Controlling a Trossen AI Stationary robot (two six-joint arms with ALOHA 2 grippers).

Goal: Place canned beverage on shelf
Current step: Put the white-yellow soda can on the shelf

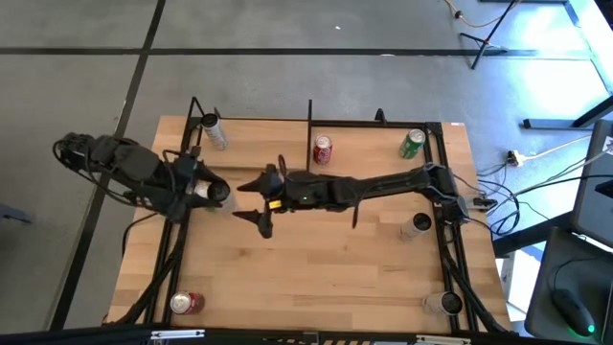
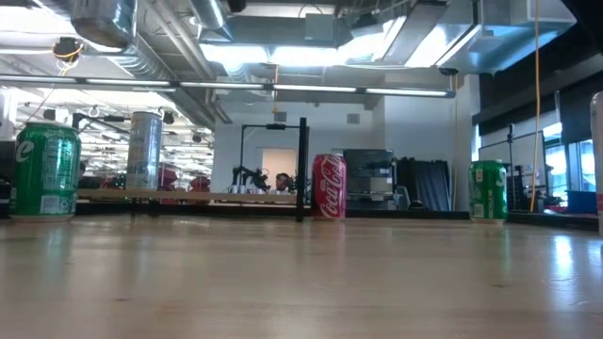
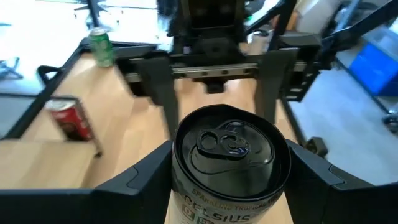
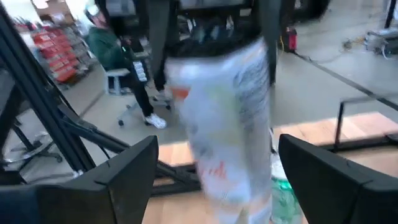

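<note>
My left gripper [image 1: 213, 192] is shut on a white Celsius can [image 3: 231, 155] near the table's left edge. The can also shows in the right wrist view [image 4: 221, 118]. My right gripper [image 1: 239, 201] reaches in from the right and is open. Its two fingers [image 4: 134, 165] stand on either side of the can's lower part with a gap on each side. The shelf [image 1: 259, 122], a narrow wooden board in black rods, runs along the far left edge. A silver can [image 1: 213, 130] stands on it, which the low view also shows [image 2: 143, 151]. My left gripper pinches the can between its two fingers, which lie on opposite sides of its wall just below the top rim [image 3: 179, 165]. The fingers come slanting down from above and from the table's left. The can hangs below them, steeply tilted, lifted clear of the table.
A red cola can [image 1: 323, 149] and a green can [image 1: 412, 144] stand at the far edge. A silver can [image 1: 419, 225] stands at the right. A red can [image 1: 187, 304] and a silver can [image 1: 445, 304] stand at the near corners. A black post [image 1: 309, 113] ends the shelf.
</note>
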